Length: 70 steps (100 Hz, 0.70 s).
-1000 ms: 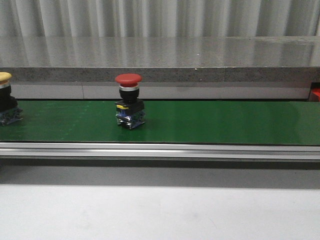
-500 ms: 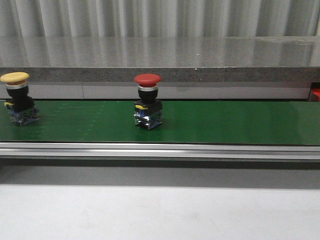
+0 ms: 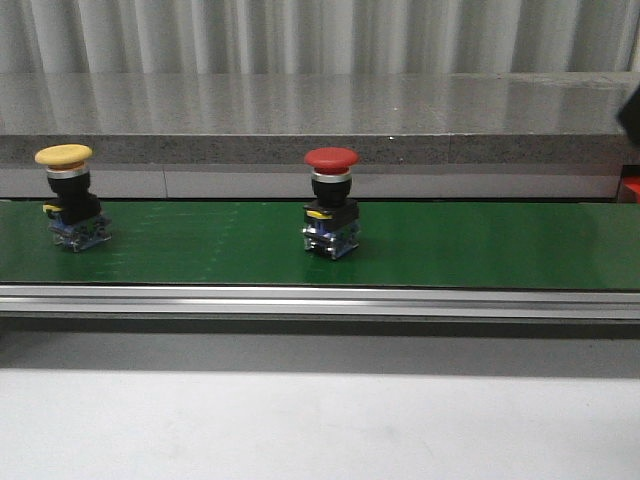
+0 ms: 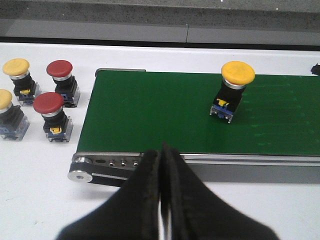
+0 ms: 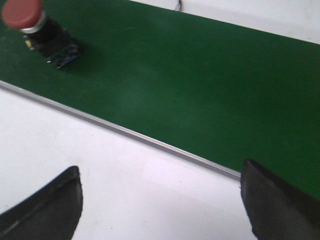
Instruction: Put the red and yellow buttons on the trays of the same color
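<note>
A red button stands upright near the middle of the green belt; it also shows in the right wrist view. A yellow button stands on the belt's left part and shows in the left wrist view. My left gripper is shut and empty, in front of the belt's left end. My right gripper is open and empty over the white table, to the right of the red button. No trays are in view.
Several spare red and yellow buttons stand on the white table beyond the belt's left end roller. A grey ledge runs behind the belt. A red object shows at the far right edge.
Both buttons have ridden the belt to the right. The yellow button has come fully into the front view. A dark shape has appeared at the top right edge.
</note>
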{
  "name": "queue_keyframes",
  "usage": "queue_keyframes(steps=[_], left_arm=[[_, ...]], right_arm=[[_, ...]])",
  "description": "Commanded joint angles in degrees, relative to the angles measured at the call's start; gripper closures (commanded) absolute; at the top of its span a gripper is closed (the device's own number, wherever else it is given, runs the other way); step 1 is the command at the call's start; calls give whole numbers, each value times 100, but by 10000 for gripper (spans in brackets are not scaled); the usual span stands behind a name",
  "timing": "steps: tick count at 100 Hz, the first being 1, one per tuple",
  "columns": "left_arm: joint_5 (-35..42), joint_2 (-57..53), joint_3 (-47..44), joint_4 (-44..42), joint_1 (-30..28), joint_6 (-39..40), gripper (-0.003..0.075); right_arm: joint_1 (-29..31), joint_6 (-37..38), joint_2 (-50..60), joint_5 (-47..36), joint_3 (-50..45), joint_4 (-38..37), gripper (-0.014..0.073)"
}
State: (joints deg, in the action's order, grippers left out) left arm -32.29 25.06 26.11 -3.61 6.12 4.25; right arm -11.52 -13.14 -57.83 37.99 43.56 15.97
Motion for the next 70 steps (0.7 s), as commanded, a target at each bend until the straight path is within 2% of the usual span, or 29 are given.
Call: queue_keyframes(steps=[1,14,28,70], left_arm=[[438,28,169,44,45,58,741],[438,28,169,44,45,58,741],[438,28,169,44,45,58,741],[438,28,169,44,45,58,741]], right_arm=[[-416,-83,-439,-418,435,114,-42],[-908,-83,-1207,-451,900,114,-42],[-1174,-83,-1997,-487,1446,114,-42],[-1368,-187,-3618,-635,2777,109,-22]])
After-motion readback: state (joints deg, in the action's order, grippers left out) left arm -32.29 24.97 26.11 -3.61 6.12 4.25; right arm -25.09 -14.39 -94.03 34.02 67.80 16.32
